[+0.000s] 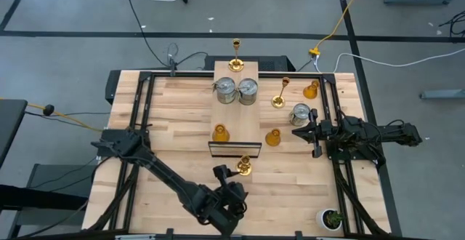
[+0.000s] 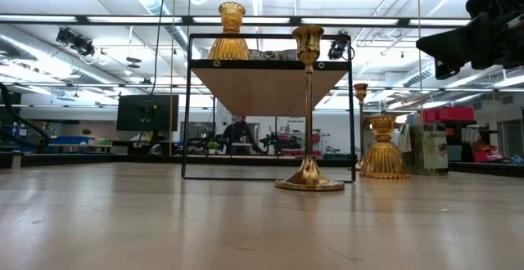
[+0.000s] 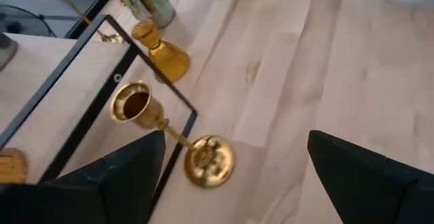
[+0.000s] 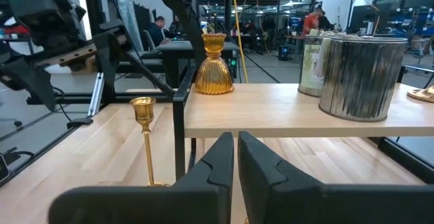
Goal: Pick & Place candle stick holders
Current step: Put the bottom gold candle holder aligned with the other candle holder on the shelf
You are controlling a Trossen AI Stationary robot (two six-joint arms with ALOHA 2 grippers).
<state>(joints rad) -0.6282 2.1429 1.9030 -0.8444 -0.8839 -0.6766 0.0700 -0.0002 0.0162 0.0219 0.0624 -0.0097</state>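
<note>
The pale wood-plank tabletop [image 1: 182, 131] sits on a grey floor strewn with cables, under bright ceiling strip lights. The left gripper [image 1: 231, 190], fingers spread wide, hovers at six o'clock beside a slender shiny gold candlestick [image 1: 244, 167] standing in front of the black-framed wooden shelf [image 1: 236, 116]. The right gripper [image 1: 299, 132], fingers pressed together, waits at three o'clock beside a silver metal can [image 1: 300, 113].

Wooden table [image 1: 174, 109], black-framed raised shelf [image 1: 236, 116], small green potted plant [image 1: 333, 219] at near right corner
</note>
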